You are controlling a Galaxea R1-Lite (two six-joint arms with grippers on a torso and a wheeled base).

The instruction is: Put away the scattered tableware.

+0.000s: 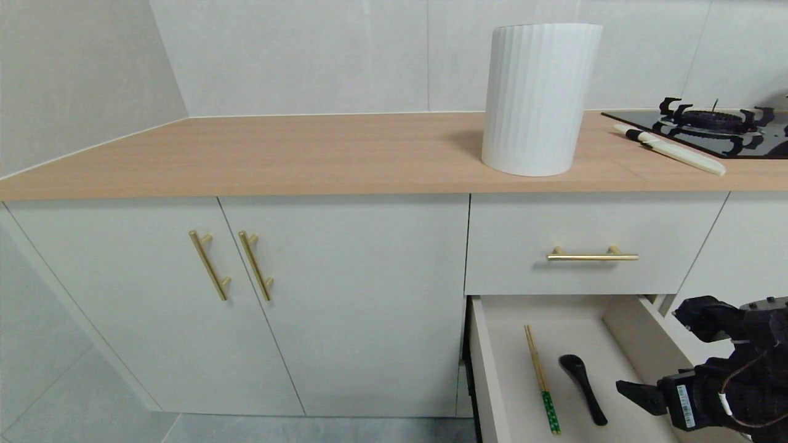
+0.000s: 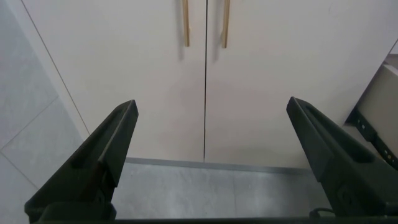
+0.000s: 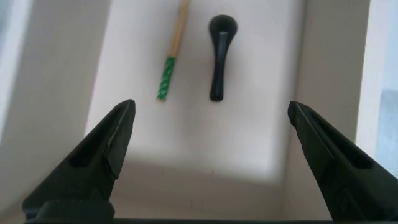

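Your right gripper (image 1: 651,352), jaws wide and empty, hangs over the open cream drawer (image 1: 486,369). In it the green-tipped bamboo chopsticks (image 3: 171,56) and the black plastic spoon (image 3: 217,62) lie side by side. Your left gripper (image 2: 211,109), equally wide, faces the cupboard doors (image 2: 205,81). Farther off, on the right arm's side, the head view gives you the white-bladed knife (image 1: 674,150), slanting along the wooden countertop (image 1: 308,154).

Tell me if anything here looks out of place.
What looks like a white knife lies loose on the countertop beside the cooktop, while the chopsticks and black spoon lie in the open drawer below. The tall white container stands upright; nothing looks spilled or damaged.
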